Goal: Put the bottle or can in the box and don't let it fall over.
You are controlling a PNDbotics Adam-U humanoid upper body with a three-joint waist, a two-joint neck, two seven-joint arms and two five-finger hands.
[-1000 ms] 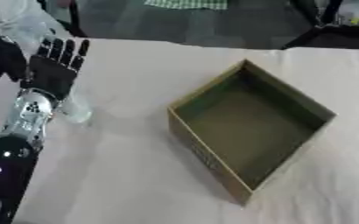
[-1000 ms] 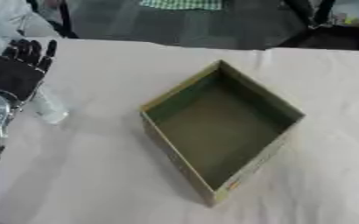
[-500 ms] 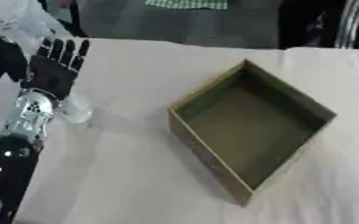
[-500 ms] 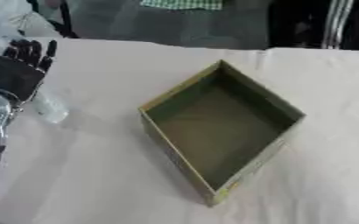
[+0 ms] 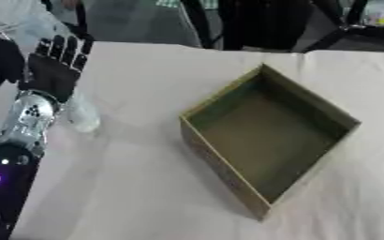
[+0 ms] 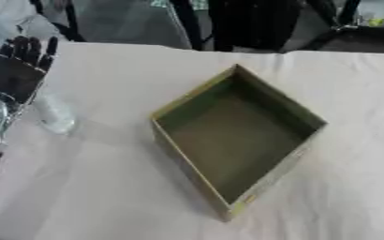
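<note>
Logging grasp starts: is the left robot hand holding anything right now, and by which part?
Nothing is held. The left robot hand is open, fingers straight, beside the clear bottle on the table; the box is empty.

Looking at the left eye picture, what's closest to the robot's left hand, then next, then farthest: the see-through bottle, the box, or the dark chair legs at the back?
From the black left hand:
1. Clear plastic bottle, just beside its wrist.
2. Open olive cardboard box, mid-table, rightward.
3. Dark chair legs, beyond the table's far edge.

Pale-clothed table (image 5: 146, 187) — open box (image 5: 265, 136), clear bottle (image 6: 54, 115) on it.
</note>
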